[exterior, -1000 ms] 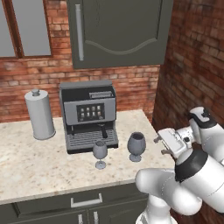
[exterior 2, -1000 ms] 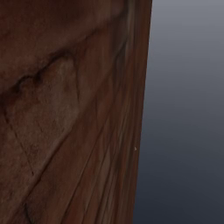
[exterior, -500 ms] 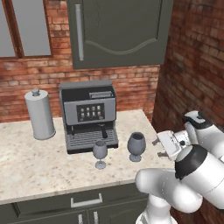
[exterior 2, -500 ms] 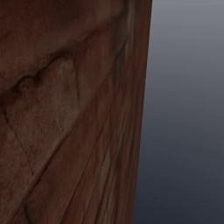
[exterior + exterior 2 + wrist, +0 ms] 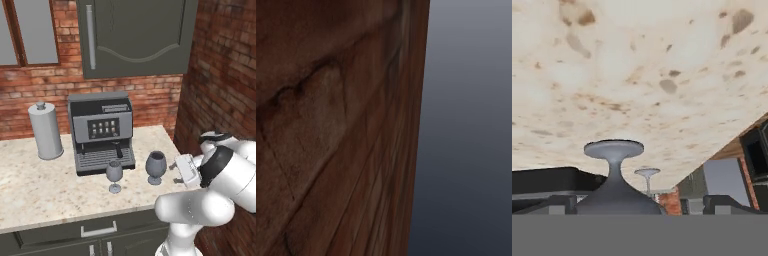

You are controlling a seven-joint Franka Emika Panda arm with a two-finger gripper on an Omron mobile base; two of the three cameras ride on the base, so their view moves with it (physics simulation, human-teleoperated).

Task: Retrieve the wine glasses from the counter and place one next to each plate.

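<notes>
Two wine glasses stand on the beige counter (image 5: 40, 190) in front of the coffee machine. The wider, darker glass (image 5: 156, 166) is at the right and the slimmer glass (image 5: 114, 175) to its left. My gripper (image 5: 176, 168) sits just right of the wider glass, level with its bowl, apart from it. The hand view is rolled upside down. There the wider glass (image 5: 614, 170) sits close between my open gripper (image 5: 643, 204), with dark fingertips (image 5: 559, 204) on either side, and the slimmer glass (image 5: 647, 175) stands behind. The plates are out of view.
A black coffee machine (image 5: 101, 132) stands behind the glasses, and a tall grey canister (image 5: 45, 131) at the left. A brick side wall (image 5: 225, 85) closes the counter's right end, close to my arm. A dark cabinet (image 5: 135, 37) hangs above. The right base view faces brick (image 5: 331, 125).
My hand has sunk a little and edged left toward the wider glass, and the arm's elbow has risen. Both glasses have stayed put.
</notes>
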